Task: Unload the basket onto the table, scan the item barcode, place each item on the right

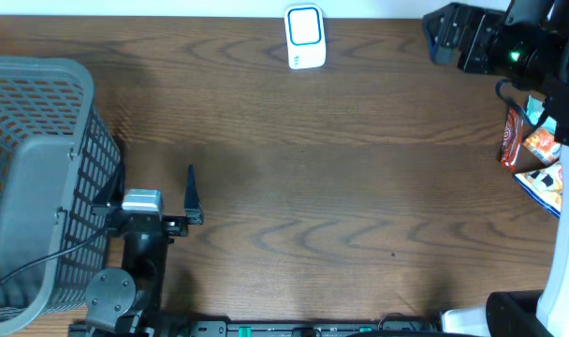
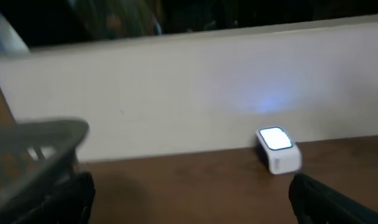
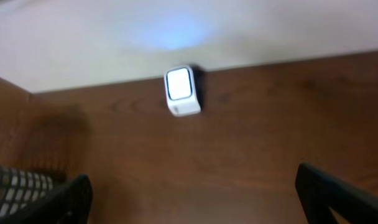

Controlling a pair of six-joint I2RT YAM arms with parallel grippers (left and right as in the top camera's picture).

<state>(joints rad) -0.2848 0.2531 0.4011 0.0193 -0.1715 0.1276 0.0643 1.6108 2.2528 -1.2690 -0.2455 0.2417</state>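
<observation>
Packets (image 1: 520, 140) (seemingly snacks) lie well apart from scanner (image 1: 305, 37).

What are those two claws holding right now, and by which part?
Nothing. The left gripper and the right gripper both stand open and empty; the packets lie ungripped.

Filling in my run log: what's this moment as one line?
phase: before pickup | left gripper: open, empty | right gripper: open, empty | scanner: lit, far edge | snack packets: right edge, untouched
</observation>
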